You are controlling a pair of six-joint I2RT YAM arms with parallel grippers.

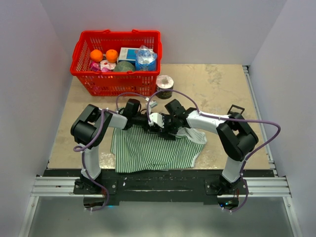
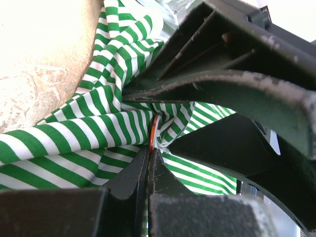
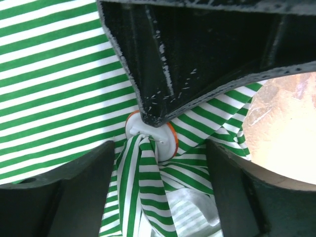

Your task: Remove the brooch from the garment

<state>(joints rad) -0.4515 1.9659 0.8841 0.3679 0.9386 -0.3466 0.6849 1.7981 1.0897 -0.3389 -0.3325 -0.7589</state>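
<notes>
- Between the tips of the left gripper (image 2: pixel 149 160) we see the thin orange rim of the brooch (image 2: pixel 153 129). Its two fingers (image 2: pixel 131 185) are clenched together on that edge, with a fold of striped cloth drawn in beside it.
- From the right wrist camera, we see one of those black fingertips pressing on the upper part of the brooch's white face. The cloth bunches out from under the disc, where a bit of metal pin shows.
- On either side of the brooch, the right gripper (image 3: pixel 160 160) stands released. Its fingers (image 3: pixel 74 197) are spread wide and clear of the disc, with only the gathered cloth between them. We cannot tell whether they brush that cloth.
- Around the pinch, the garment (image 1: pixel 153 150) radiates in tight folds. From overhead we see it spread on the near half of the table (image 1: pixel 222 84), its far edge gathered where both grippers meet.
- Beyond the garment, toward the table's far edge, a dark container with a pale top stands just beside a red basket (image 1: pixel 79 61). The basket holds two oranges (image 1: pixel 96 55), a blue-and-white carton (image 1: pixel 127 53) and other goods.
</notes>
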